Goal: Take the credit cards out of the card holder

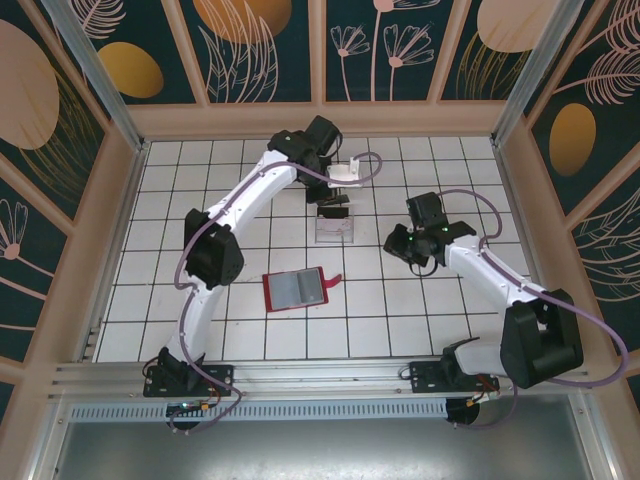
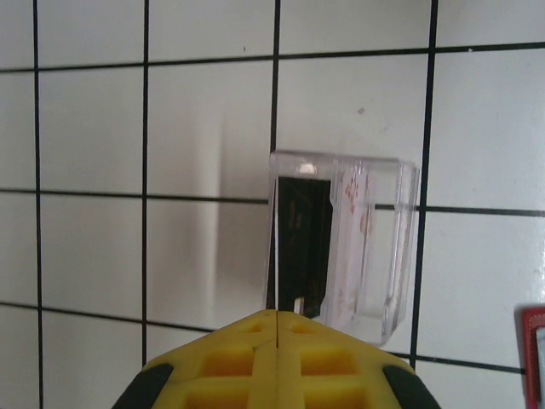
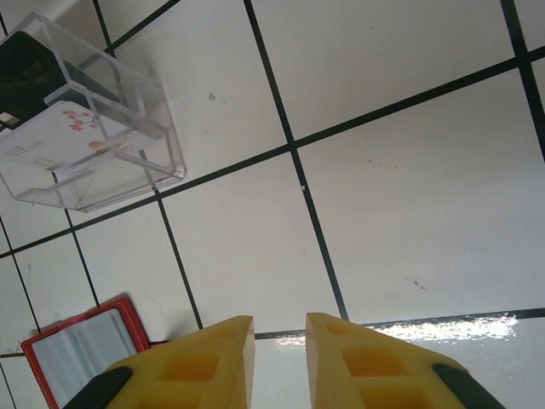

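Desk (image 1: pixel 250 340): white tiles with dark grout lines, carrying the things below
Card holder (image 1: pixel 295 290): lies open and flat near the middle of the desk, grey inner face up, a small red tab sticking out on its right side; it lies apart from both tools
Clear stand (image 1: pixel 335 229): rests on the tiles just beyond the card holder, not touching it
Dark card (image 2: pixel 305 247): sits inside the clear stand, at its left side in the left wrist view
Pale card (image 2: pixel 353 226): in the same stand beside the dark card, with a faint reddish floral print on its face
Left tool (image 2: pixel 277 324): yellow fingers pressed together with no gap, poised at the far edge of the clear stand; the tips sit right by the dark card's lower end, but whether they touch it I cannot tell
Right tool (image 3: pixel 279 328): fingers slightly spread with bare tile showing between them, gripping nothing; it hovers over the desk to the right of the stand and the card holder, apart from both
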{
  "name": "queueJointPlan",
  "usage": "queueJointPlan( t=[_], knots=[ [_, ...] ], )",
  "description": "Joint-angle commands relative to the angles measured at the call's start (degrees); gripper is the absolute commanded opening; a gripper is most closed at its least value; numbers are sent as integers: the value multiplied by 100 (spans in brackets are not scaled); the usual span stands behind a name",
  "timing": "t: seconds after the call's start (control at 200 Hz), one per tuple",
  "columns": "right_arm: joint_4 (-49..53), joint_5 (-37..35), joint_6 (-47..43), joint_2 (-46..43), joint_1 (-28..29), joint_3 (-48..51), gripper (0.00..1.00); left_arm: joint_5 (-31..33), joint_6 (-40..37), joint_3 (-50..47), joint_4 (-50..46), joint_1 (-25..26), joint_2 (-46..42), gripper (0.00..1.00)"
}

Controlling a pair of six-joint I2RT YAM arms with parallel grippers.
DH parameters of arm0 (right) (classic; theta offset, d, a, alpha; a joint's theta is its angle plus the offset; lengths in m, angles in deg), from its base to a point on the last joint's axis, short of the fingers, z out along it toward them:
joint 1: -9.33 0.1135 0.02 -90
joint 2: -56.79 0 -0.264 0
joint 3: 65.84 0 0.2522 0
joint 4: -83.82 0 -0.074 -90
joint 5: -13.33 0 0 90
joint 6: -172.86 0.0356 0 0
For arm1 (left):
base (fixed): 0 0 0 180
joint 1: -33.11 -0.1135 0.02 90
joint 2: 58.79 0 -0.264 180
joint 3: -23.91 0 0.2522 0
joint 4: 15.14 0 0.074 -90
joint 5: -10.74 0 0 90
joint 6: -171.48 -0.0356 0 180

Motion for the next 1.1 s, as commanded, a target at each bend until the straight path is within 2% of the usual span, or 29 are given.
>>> queueJointPlan(
  t=[0.0,0.711,0.806,0.941,1.091],
  knots=[
    [95,38,-103,-214,-91,120,24,-131,-180,212,-267,30,162,0],
    [41,163,-147,-295,-236,296,23,271,-37,219,82,81,741,0],
    [50,163,-145,-318,-244,296,23,294,-36,241,122,95,735,8],
    [69,163,-142,-356,-235,292,23,373,-6,304,201,101,698,29],
    [61,205,-143,-374,-229,277,23,403,44,313,329,99,564,36]
  ],
)
